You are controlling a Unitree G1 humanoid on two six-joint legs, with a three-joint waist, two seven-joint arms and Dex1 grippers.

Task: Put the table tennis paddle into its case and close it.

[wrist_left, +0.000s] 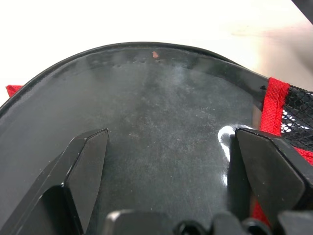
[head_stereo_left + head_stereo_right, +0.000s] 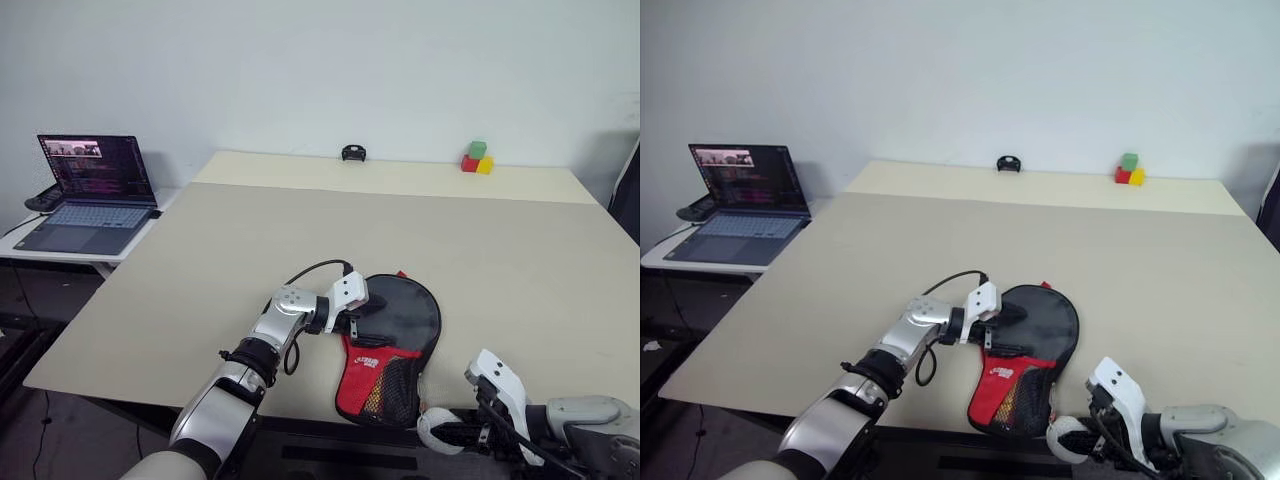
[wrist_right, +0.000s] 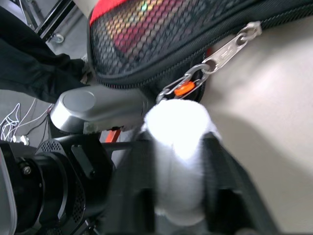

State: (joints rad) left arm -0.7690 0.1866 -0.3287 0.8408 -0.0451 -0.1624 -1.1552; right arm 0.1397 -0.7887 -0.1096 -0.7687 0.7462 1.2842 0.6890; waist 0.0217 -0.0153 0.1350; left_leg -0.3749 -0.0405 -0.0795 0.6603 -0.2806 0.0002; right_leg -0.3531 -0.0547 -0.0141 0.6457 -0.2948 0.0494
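A: Where are we? The case [image 2: 392, 345] lies at the bench [image 2: 200, 260] near edge, our left pincer [image 2: 362, 322] spread wide, pressing it.

B: Zipping. Our right pincer [image 3: 178, 161] holds the white pom-pom [image 3: 177, 147]; next, we'd pull it round.

The right gripper [image 3: 178, 161] is blurred in its wrist view, so the contact of its fingers with the white pom-pom [image 3: 178, 142] between them cannot be made out; in the head views its fingertips are in the frame, at the pom-pom. The table tennis paddle is not distinguished from the case [image 2: 392, 340], its black face being partly covered by the left gripper [image 2: 362, 318]. The small dark object [image 2: 353, 152] at the table's far edge is too small to be identified.
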